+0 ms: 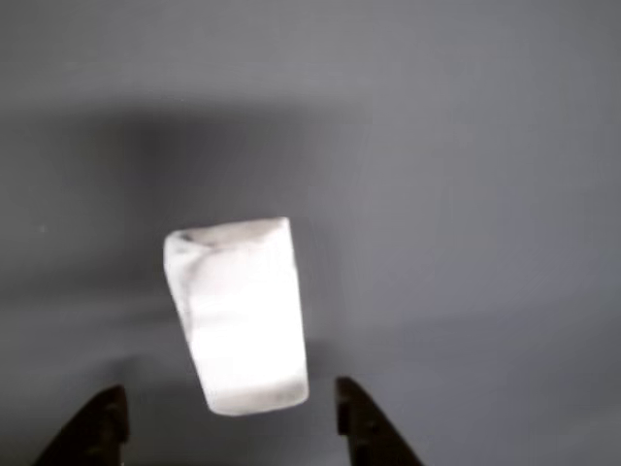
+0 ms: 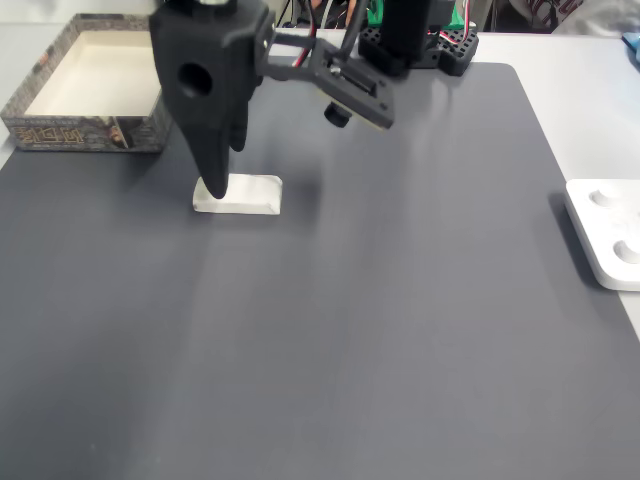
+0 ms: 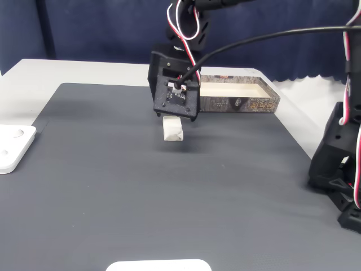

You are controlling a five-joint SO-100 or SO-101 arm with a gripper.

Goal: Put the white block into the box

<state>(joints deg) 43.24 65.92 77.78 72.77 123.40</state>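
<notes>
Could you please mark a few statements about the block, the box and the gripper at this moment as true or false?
1. The white block lies on the dark mat, outside the box. True.
2. The gripper is clamped shut on the block. False: in the other view its two fingertips stand apart on either side of the block's near end, with gaps showing.
3. The box already holds a block. False: its cream floor shows nothing inside in both fixed views.
4. A flat white device lies at the mat's edge, away from the block. True.
5. The block is black. False: it is white.
</notes>
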